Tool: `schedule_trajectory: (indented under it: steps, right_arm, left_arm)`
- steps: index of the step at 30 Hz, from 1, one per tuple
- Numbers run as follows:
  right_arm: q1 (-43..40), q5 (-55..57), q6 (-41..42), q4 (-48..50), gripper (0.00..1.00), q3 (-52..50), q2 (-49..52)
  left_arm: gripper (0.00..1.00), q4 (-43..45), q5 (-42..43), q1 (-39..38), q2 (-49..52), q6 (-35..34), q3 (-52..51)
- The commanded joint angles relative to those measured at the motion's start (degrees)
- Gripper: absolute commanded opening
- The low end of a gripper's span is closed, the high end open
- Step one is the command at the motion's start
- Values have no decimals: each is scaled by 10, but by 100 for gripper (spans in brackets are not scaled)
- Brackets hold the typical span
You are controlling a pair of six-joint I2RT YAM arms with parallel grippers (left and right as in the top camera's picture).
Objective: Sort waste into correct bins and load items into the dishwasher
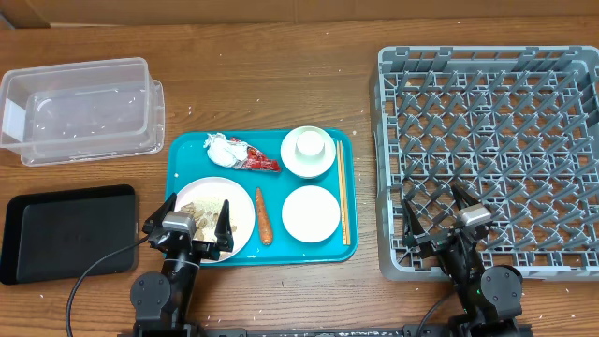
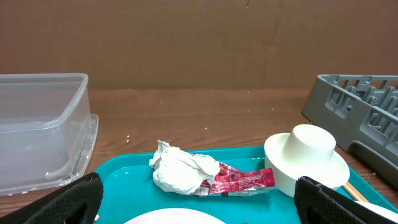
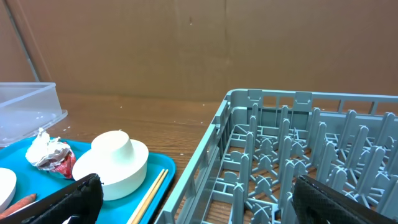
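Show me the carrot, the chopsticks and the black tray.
carrot point(image 1: 264, 217), overhead view, middle of its body.
chopsticks point(image 1: 343, 194), overhead view, midway along the pair.
black tray point(image 1: 65, 232), overhead view, its bare floor.

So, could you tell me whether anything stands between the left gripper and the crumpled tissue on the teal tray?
Nothing upright does. The left gripper hangs open over the plate of food scraps, and only that low plate's far rim and bare teal tray lie between it and the tissue.
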Motion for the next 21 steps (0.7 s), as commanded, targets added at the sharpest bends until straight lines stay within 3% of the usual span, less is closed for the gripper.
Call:
schedule_trajectory:
  steps: [1, 13, 21]
  right_arm:
    - [-1, 7, 2, 3, 100, -6, -6]
    - [-1, 7, 3, 25, 100, -6, -6]
    - [0, -316, 80, 186, 100, -6, -6]
  left_arm:
    - [100, -1, -9, -3, -7, 13, -2]
    - [100, -1, -9, -3, -7, 13, -2]
    - [100, -1, -9, -3, -7, 13, -2]
